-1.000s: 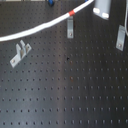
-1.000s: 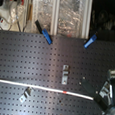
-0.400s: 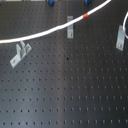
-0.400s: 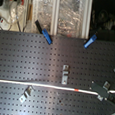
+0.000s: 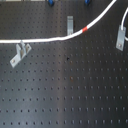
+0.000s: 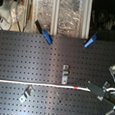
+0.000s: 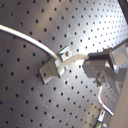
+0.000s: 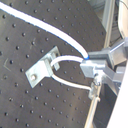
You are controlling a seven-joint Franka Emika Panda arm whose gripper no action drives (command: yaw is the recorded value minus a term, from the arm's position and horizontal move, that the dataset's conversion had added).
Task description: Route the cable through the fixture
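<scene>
The white cable [image 5: 45, 40] runs from the first exterior view's left edge to its upper right, with its red band [image 5: 87, 28] past the middle fixture [image 5: 70, 24]. It passes just above the left fixture [image 5: 20, 52]. In the second exterior view the cable [image 6: 36, 84] lies straight across the board, and the gripper [image 6: 94, 88] holds it just past the red band [image 6: 79, 89]. In both wrist views the gripper [image 7: 90, 62] [image 8: 92, 65] is shut on the cable [image 7: 30, 37] [image 8: 45, 25], right beside a metal fixture [image 7: 52, 67] [image 8: 42, 70].
A third fixture [image 5: 121, 37] stands at the first exterior view's right. Two blue clamps [image 6: 45, 35] [image 6: 91, 40] sit at the black perforated board's [image 5: 65, 95] far edge. More brackets [image 6: 24, 95] [image 6: 66, 74] are on the board. Clutter lies beyond it.
In the first exterior view the red band has moved right and then down toward the middle fixture, and the cable now lies lower across the board. The gripper has moved a short way in the second exterior view.
</scene>
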